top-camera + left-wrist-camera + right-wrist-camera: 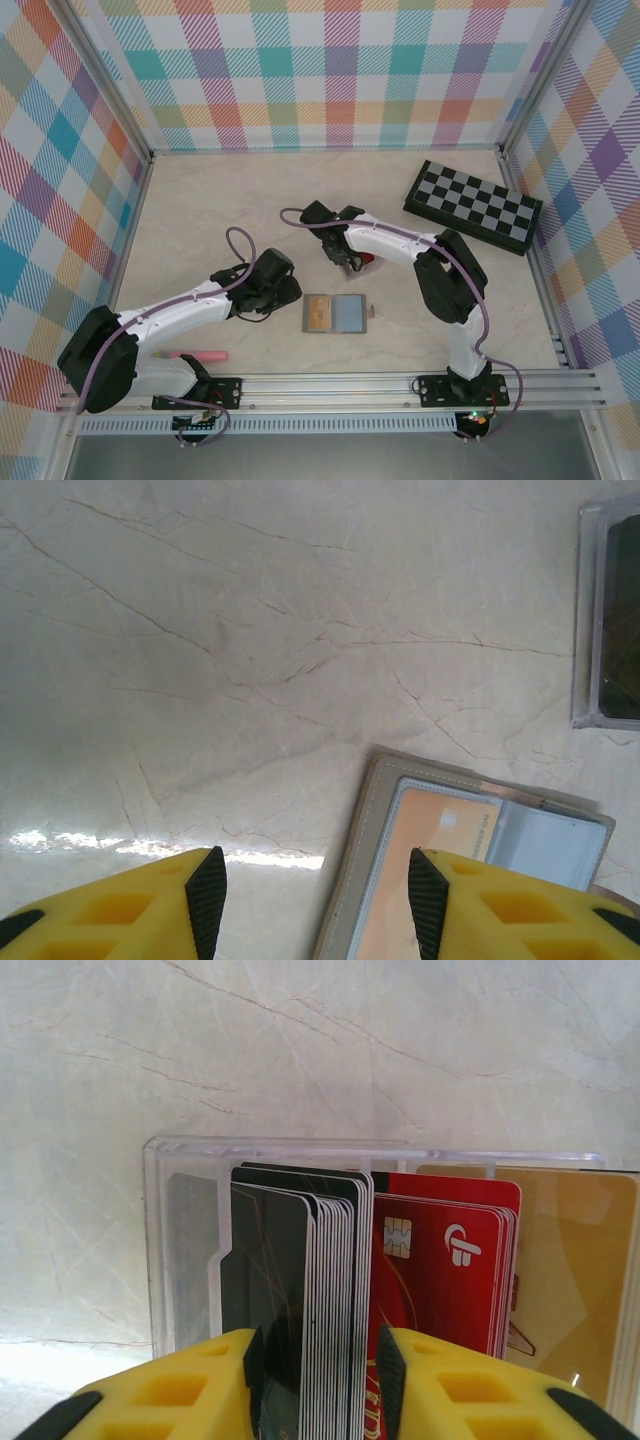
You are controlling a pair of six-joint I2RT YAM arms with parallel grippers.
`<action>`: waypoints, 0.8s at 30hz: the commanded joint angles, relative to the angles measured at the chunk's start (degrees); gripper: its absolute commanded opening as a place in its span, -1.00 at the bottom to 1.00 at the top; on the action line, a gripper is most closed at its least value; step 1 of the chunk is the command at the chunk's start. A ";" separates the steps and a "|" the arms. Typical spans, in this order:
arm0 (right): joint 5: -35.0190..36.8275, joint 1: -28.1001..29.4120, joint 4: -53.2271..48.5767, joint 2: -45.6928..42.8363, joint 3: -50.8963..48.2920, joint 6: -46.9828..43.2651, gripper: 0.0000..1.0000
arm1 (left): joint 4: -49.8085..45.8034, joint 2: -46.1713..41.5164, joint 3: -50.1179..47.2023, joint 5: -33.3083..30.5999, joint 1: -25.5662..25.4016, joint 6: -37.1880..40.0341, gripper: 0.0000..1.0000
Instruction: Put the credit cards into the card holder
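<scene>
Top view: the card holder (335, 313) lies open. Just beyond it, the right gripper (345, 262) mostly hides the credit cards (368, 262).

Left wrist: the left gripper (312, 900) has its jaws spread over the card holder's (540, 845) edge, which is cut off below.

Right wrist: the right gripper (318, 1380) straddles the black credit cards (300, 1290). It is still closing, not yet pinching them.

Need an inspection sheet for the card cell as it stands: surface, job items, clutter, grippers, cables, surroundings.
Surface: pale marble-look table, no spills seen.
Job's things: card holder lies open and flat, with a tan card in its left half. Black cards, red cards and tan cards stand upright in a clear tray.
Clutter: chequered board at far right; pink item by the left arm's base.
Grippers: left gripper open, low at the holder's edge. Right gripper straddles the black cards; it is still closing, not yet clamped.
Cables: purple cables run along both arms.
Surroundings: plaid walls; metal rail at the near edge.
</scene>
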 commanded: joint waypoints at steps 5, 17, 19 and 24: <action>2.42 -0.08 -1.64 -1.97 1.24 -0.63 -0.49 | -0.91 -1.58 -1.25 -1.06 0.68 -0.99 0.07; 3.97 -0.08 -1.97 -2.69 0.67 -0.58 -0.60 | -0.52 -1.07 -1.55 -0.55 0.76 -0.99 0.07; 3.92 -0.07 -2.11 -2.59 0.76 -0.59 -0.61 | -0.39 -0.93 -1.57 -0.46 0.75 -0.99 0.06; 4.42 -0.07 -2.57 -2.67 0.94 -0.67 -0.66 | -0.23 -0.74 -1.53 -0.36 0.75 -0.99 0.07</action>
